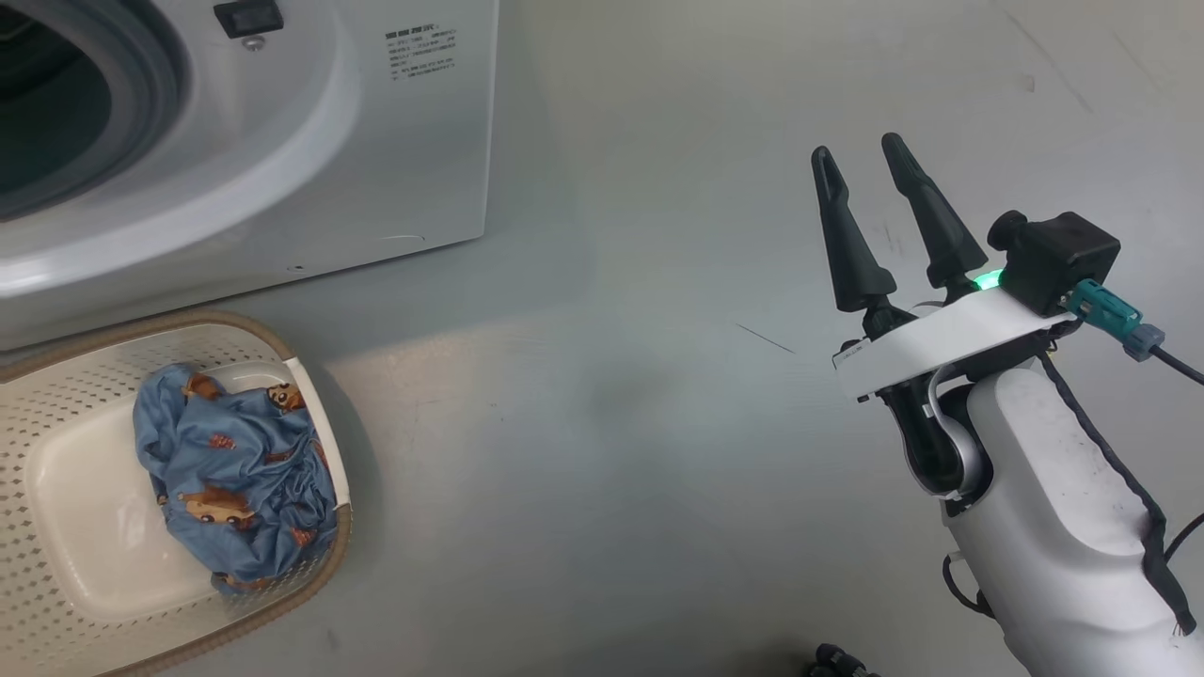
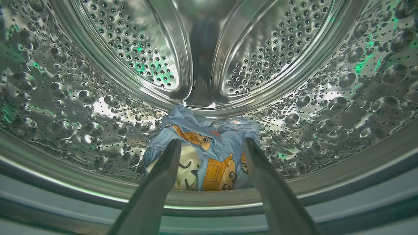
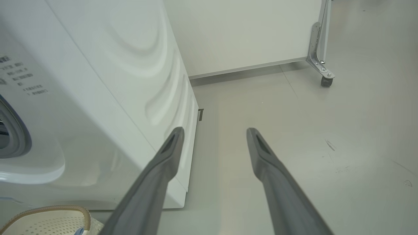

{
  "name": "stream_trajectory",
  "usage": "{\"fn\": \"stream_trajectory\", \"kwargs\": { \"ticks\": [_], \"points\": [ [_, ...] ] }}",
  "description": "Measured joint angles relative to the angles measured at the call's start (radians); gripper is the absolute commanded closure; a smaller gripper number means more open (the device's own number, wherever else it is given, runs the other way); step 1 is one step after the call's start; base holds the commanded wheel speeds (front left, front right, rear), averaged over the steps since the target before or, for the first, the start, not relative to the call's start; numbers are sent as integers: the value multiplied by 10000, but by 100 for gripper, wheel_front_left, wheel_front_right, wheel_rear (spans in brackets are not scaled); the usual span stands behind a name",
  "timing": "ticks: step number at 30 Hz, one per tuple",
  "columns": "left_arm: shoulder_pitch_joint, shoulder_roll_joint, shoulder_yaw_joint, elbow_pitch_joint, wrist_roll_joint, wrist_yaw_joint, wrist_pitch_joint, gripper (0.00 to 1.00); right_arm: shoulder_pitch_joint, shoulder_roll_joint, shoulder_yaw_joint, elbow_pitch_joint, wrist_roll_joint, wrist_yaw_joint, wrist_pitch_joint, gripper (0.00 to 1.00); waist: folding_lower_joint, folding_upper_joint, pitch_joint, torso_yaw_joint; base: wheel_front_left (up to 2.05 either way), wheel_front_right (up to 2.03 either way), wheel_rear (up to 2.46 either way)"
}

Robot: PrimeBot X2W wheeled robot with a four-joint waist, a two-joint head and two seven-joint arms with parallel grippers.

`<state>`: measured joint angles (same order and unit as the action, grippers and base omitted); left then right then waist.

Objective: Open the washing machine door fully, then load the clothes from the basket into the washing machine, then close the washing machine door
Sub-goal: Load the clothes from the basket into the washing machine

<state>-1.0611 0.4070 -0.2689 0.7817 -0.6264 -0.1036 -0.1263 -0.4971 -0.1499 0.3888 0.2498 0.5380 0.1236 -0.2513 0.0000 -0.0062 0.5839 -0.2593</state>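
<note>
The washing machine (image 1: 395, 150) stands at the upper left with its mouth uncovered; its door is out of view. My left gripper (image 2: 212, 142) is open inside the perforated steel drum (image 2: 130, 49). A bundle of light blue printed clothes with a cream piece (image 2: 209, 156) lies on the drum floor just past its fingertips. More blue printed clothes (image 1: 235, 470) lie at the right end of the cream basket (image 1: 56, 395) on the floor before the machine. My right gripper (image 1: 858, 149) hangs open and empty over bare floor, well to the right of both.
The grey gasket (image 1: 150, 85) rings the machine's mouth, with a black latch socket (image 1: 247, 17) beside it. The right wrist view shows the machine's side panel (image 3: 130, 65), a corner of the basket (image 3: 49, 215), and a white panel on a caster (image 3: 326, 81) behind.
</note>
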Motion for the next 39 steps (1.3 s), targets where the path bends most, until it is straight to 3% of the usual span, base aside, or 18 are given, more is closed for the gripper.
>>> {"fn": "stream_trajectory", "kwargs": {
  "ticks": [16, 39],
  "points": [
    [1549, -205, -176, -174, -8, -94, -1043, 0, 79, -81, 36, 150, 0, 0, 0, 0, 0, 0, -698, 433, 0, 0, 0],
    [4299, -679, 25, -1645, -61, -182, -1250, 0, 686, -378, 82, 537, 90, 0, 0, 0, 0, 0, -2342, 990, 0, 0, 0]
  ]
}}
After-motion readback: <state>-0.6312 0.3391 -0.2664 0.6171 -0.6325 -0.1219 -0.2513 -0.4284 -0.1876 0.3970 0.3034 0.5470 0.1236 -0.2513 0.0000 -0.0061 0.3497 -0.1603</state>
